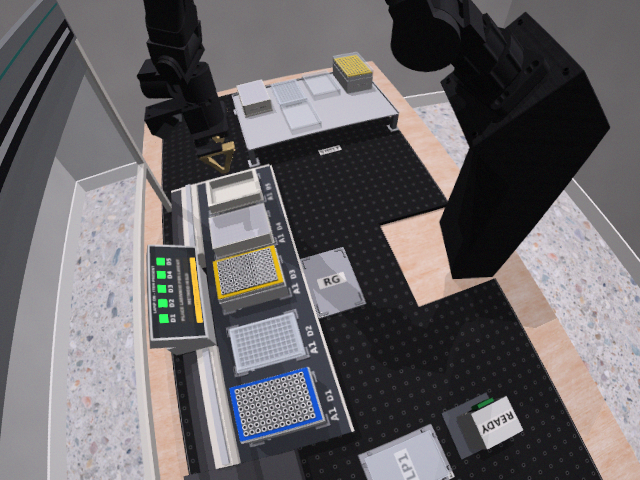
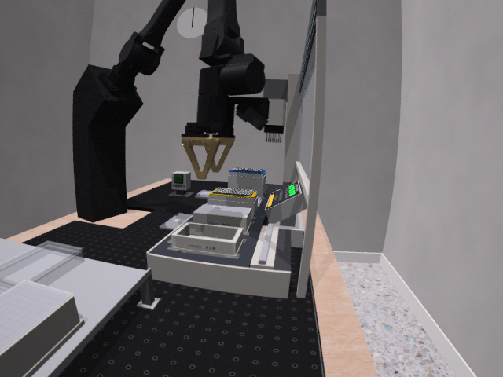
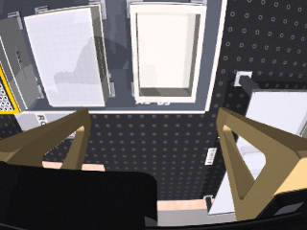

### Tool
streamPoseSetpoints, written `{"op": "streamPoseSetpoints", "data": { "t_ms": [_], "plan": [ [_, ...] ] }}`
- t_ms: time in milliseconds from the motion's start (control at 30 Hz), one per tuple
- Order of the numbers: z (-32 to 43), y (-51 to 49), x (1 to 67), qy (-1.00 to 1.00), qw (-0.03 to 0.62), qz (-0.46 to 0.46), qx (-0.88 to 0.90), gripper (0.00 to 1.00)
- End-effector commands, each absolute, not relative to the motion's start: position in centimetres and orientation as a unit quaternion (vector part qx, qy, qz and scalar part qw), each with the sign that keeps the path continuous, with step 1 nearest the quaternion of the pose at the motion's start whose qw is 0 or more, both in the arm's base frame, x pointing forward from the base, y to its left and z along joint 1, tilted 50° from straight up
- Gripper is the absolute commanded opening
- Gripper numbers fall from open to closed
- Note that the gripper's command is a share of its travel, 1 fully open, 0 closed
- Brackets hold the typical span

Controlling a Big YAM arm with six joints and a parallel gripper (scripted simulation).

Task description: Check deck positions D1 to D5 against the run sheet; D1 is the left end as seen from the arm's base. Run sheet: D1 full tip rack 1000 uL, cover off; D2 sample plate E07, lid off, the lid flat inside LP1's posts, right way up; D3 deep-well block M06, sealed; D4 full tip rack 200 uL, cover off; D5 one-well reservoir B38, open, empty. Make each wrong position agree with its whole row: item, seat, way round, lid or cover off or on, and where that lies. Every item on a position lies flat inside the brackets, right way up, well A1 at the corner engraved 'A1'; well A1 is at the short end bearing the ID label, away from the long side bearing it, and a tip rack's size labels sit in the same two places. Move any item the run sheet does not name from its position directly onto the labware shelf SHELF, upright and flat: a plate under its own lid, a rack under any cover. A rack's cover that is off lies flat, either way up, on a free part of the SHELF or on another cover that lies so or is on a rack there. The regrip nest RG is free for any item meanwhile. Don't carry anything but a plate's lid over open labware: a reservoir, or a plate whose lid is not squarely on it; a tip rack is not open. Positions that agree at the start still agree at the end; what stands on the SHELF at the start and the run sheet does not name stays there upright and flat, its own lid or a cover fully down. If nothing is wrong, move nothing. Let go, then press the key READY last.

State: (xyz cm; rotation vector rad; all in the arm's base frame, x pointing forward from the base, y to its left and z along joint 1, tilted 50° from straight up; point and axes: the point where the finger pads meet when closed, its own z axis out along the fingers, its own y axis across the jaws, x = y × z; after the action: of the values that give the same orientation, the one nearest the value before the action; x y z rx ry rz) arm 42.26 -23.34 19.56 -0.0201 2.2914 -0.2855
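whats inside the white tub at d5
Nothing shows in the tub: the wrist view looks straight down onto its bare pale floor. The open gripper hangs above the deck, covering none of the tub.

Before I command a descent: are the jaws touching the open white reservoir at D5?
Apart. The exterior view shows the gripper hanging well above the white reservoir.

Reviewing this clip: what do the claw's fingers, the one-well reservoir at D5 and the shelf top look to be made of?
Claw fingers: tan, matte, open triangular frames, probably printed plastic or coated metal; the look leaves it open. The claw stands open with nothing in it.
Reservoir: off-white, opaque, thick-walled, like moulded plastic.
Shelf: flat pale grey slab on short legs, matte, possibly painted metal or laminate.
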Motion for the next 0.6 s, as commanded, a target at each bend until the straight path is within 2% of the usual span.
{"op": "streamPoseSetpoints", "data": {
  "t_ms": [0, 567],
  "plan": [
    [21.4, -21.9, 42.6, 0.896, 0.426, -0.121, -0.009, 1.00],
    [19.7, -14.6, 43.2, 0.896, 0.428, -0.117, -0.007, 1.00]
  ]
}}
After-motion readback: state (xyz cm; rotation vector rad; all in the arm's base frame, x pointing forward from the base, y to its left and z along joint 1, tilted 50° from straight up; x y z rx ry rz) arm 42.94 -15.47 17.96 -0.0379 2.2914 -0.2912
